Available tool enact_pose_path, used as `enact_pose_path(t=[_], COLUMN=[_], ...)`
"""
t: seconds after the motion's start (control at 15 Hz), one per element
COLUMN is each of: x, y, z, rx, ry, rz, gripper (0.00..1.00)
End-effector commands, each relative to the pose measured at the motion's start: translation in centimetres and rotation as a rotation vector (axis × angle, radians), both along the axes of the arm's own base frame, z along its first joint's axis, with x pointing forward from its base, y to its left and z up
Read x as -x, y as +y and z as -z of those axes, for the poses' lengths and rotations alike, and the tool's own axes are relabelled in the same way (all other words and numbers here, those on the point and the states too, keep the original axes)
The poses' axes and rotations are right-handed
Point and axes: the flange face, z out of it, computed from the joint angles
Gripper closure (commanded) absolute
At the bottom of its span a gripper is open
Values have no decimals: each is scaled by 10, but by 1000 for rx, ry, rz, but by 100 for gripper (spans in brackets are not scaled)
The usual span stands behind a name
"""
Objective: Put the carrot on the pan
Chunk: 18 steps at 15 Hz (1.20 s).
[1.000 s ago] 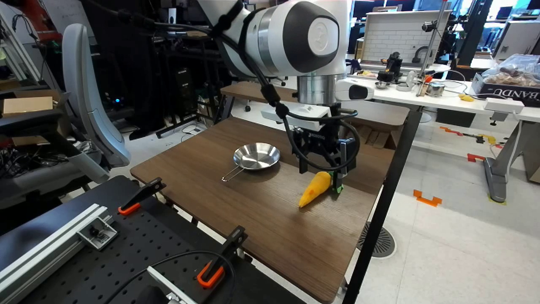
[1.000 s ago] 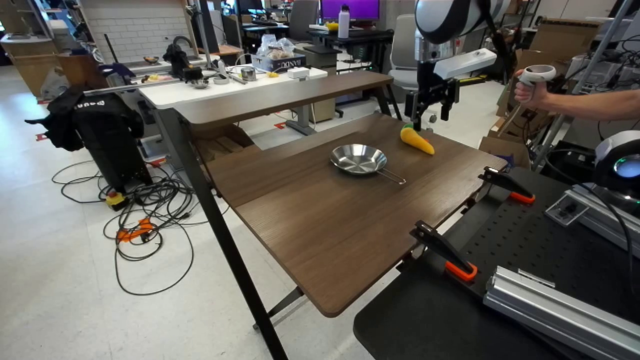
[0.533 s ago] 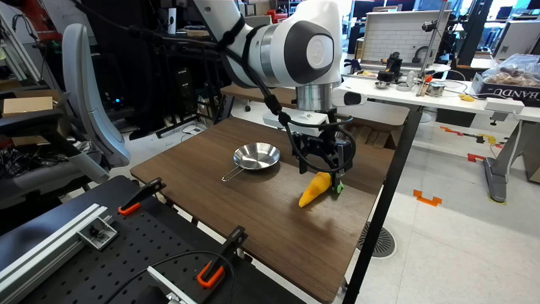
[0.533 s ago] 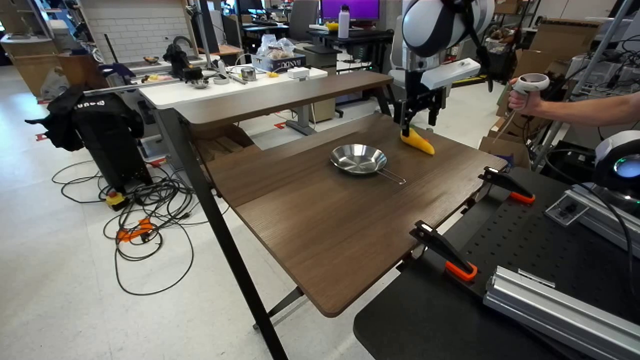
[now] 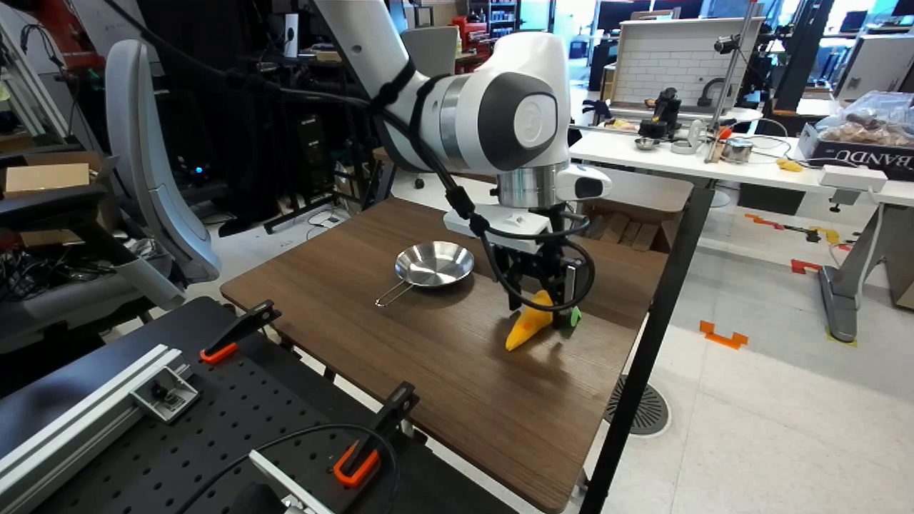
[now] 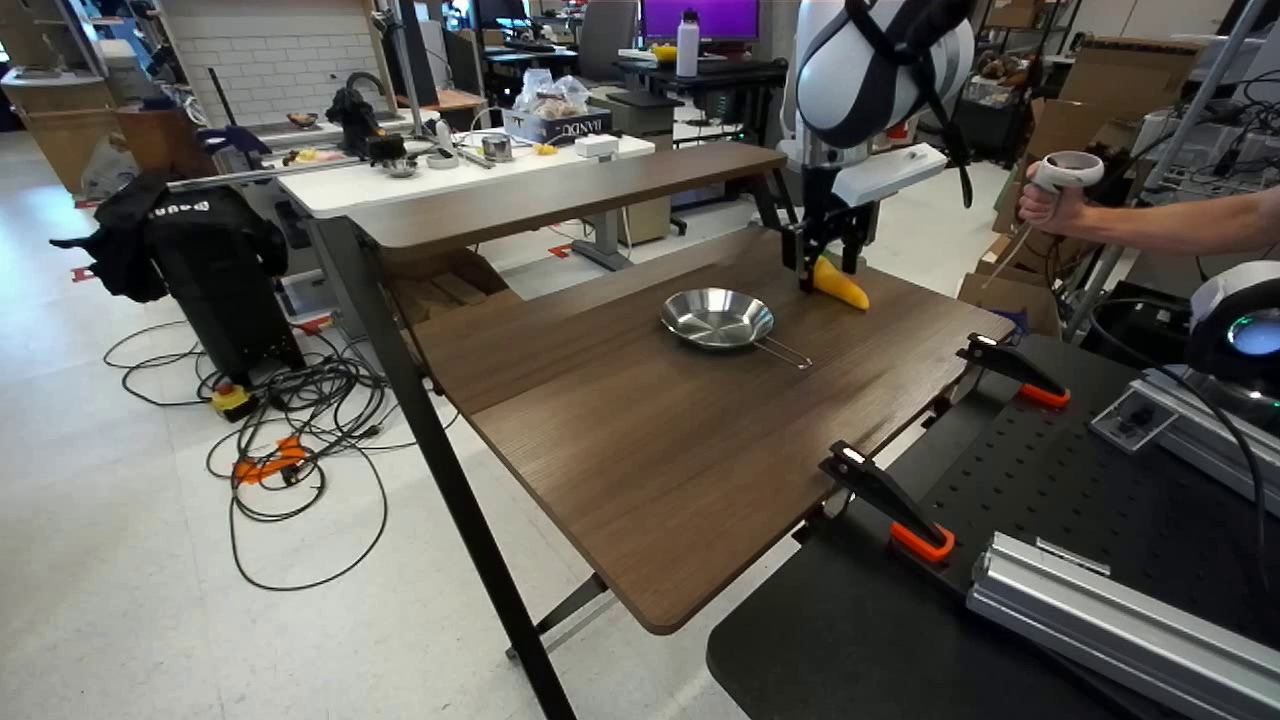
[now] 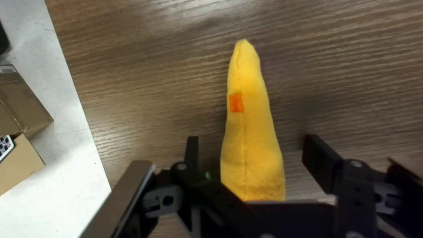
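The carrot, a yellow-orange tapered plush toy, lies on the table in both exterior views (image 5: 527, 330) (image 6: 842, 289) and fills the middle of the wrist view (image 7: 249, 132). Its green leafy end shows behind a finger in an exterior view and is mostly hidden in the wrist view. My gripper (image 7: 251, 143) is open and low around the carrot's thick end, one finger on each side, with a gap on both sides. It also shows in both exterior views (image 5: 537, 314) (image 6: 828, 278). The shiny silver pan (image 5: 434, 264) (image 6: 718, 318) sits beside the carrot and is out of the wrist view.
The brown wooden table (image 5: 457, 357) has a raised shelf (image 6: 560, 195) along one side. Black clamps with orange pads (image 5: 378, 435) (image 6: 890, 500) hold at the edge by a black perforated bench (image 6: 1130, 470). A person's hand with a controller (image 6: 1066, 175) shows at one side.
My gripper has come down and shifted slightly from above the carrot's thick end to around it. The carrot and the pan have not moved.
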Motion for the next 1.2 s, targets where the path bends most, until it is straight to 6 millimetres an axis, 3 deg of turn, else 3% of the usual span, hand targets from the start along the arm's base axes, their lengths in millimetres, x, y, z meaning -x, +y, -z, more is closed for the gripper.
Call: enact_pose_path(t=[0.0,0.33,0.47,0.87,1.13], x=[-7,-7,-3,8,11], y=[-3,-3,-1,17,52], z=[6,-2,-12,-65,-104], rx=[8,2,-4,-22,-58], ry=[-36,-57,-56,-86,-116], rz=[-24,-21,-9,-28,-75], gripper=[51,88,98,97,97])
